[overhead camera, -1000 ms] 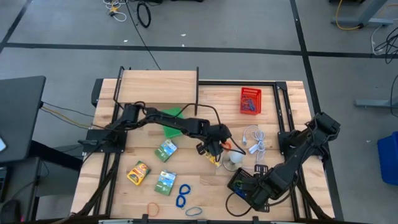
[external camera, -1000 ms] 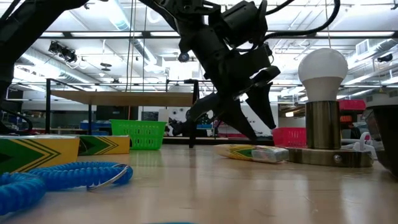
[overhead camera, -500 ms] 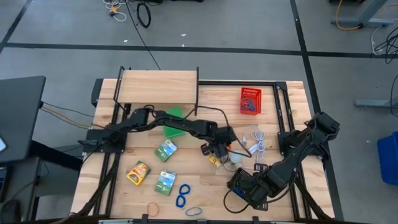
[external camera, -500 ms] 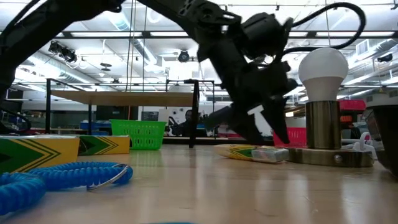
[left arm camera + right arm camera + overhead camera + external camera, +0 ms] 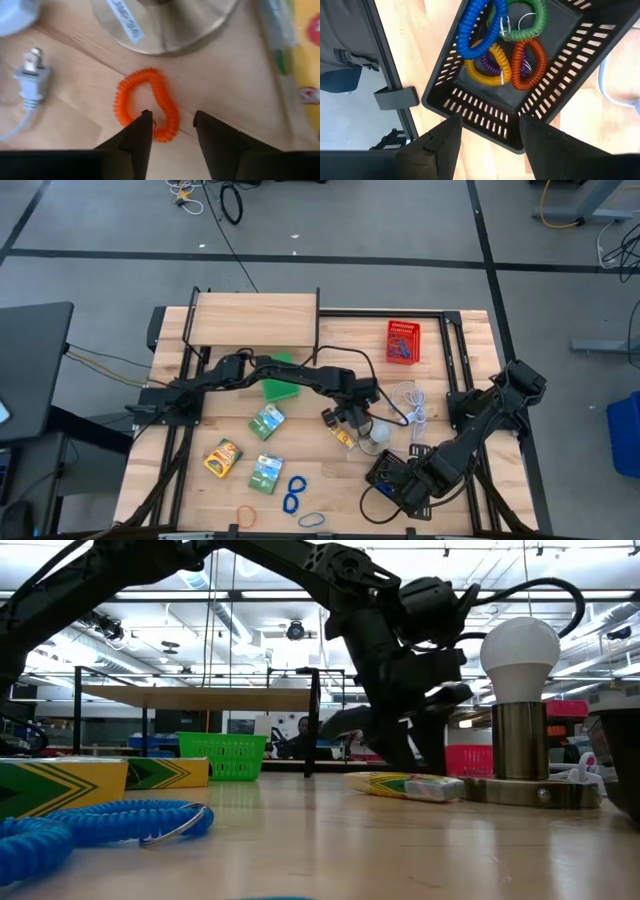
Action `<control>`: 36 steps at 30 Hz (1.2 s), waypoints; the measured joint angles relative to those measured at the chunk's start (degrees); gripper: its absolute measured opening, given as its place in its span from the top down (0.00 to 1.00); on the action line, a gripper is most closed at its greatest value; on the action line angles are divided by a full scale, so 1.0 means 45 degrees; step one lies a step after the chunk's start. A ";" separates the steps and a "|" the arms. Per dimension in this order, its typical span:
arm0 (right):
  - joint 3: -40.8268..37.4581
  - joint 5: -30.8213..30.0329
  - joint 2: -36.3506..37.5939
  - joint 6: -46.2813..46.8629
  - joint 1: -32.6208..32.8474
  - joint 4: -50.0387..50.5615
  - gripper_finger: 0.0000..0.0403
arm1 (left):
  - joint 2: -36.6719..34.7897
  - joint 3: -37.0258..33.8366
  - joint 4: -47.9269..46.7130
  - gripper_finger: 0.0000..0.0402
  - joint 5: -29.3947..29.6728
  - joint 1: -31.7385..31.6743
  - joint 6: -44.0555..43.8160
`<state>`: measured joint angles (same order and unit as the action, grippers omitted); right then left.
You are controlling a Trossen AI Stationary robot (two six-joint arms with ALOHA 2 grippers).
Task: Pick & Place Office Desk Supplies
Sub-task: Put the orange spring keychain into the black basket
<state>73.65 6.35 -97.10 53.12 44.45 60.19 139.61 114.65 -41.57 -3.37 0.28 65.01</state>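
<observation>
I work at a light wooden slat table [image 5: 320, 465] with a raised wooden shelf [image 5: 255, 318] at its far left. My left arm reaches across the middle, over the green mesh basket [image 5: 276, 391], and my right arm bends down near the front right corner; a red mesh basket [image 5: 402, 342] sits far right, well apart from both. My right gripper [image 5: 487, 120] hangs over the black slotted plastic basket [image 5: 485, 107], its 2 fingers spread with nothing between them; inside lie blue [image 5: 477, 30], green [image 5: 530, 22], yellow [image 5: 492, 70], orange [image 5: 530, 57] and purple coiled loops, tangled together. Near the table's middle stands the white ball-shaped lamp on a brass metal base [image 5: 518, 650], with its white cord and plug [image 5: 32, 82] beside it. 3 green and yellow printed packets [image 5: 268, 420] lie on the left half, and a flat yellow printed packet [image 5: 405, 785] lies just beside the lamp base. 2 blue coiled loops [image 5: 293, 493] lie near the front edge, with a thin orange loop [image 5: 247, 512] and a pale blue one [image 5: 312, 520] close by. My left gripper [image 5: 171, 116] is low at the table just beside the lamp base, closing, its fingers straddling 1 side of a small orange coiled plastic loop [image 5: 168, 107] that lies flat on the wood; a gap shows between the coil and 1 finger [image 5: 210, 135], so nothing is clamped.
</observation>
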 joint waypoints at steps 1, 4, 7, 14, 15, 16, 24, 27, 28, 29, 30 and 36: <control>0.0000 0.0019 0.0000 0.0000 -0.0001 0.0009 0.48 | 0.0000 0.0000 -0.0147 0.64 -0.0040 0.0003 -0.0038; 0.0000 0.0028 0.0000 0.0005 -0.0005 0.0004 0.48 | 0.0000 -0.0015 -0.0281 0.72 -0.0060 0.0017 -0.0132; 0.0000 0.0028 0.0000 0.0008 -0.0005 0.0004 0.48 | 0.0000 -0.0026 -0.0387 0.82 -0.0067 0.0023 -0.0120; 0.0000 0.0082 0.0000 0.0010 -0.0005 -0.0001 0.48 | 0.0000 -0.0034 -0.0777 0.98 -0.0041 0.0032 -0.0651; 0.0000 0.0082 0.0000 0.0010 -0.0005 -0.0001 0.48 | 0.0000 -0.0034 -0.0794 0.98 -0.0046 0.0032 -0.0768; 0.0000 0.0086 0.0000 0.0005 -0.0005 -0.0001 0.48 | 0.0000 -0.0036 -0.0803 0.98 -0.0031 0.0032 -0.0951; 0.0000 0.0067 0.0000 0.0000 0.0000 -0.0074 0.48 | -0.0325 -0.0097 -0.1350 0.98 0.1130 0.0474 -0.1255; 0.0000 -0.0085 0.0000 -0.0004 0.0000 -0.0129 0.48 | -0.0447 -0.0121 -0.1736 0.98 0.1697 0.0766 -0.1282; 0.0000 -0.0191 0.0000 -0.0048 0.0000 -0.0157 0.48 | -0.0470 -0.0121 -0.1764 0.98 0.1893 0.0871 -0.1287; 0.0000 -0.0309 0.0000 -0.0065 0.0000 -0.0184 0.48 | -0.0550 -0.0121 -0.1968 0.98 0.2043 0.0969 -0.1336; 0.0000 -0.0401 0.0000 -0.0102 0.0000 -0.0222 0.48 | -0.0606 -0.0124 -0.2234 0.98 0.2197 0.1063 -0.1405; 0.0000 -0.0875 -0.0005 -0.0475 0.0000 -0.0312 0.48 | -0.0881 -0.0103 -0.2169 0.98 0.2962 0.1298 -0.1701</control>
<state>73.65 2.42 -97.12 50.98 44.45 58.78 135.64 114.19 -51.33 9.96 6.12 57.36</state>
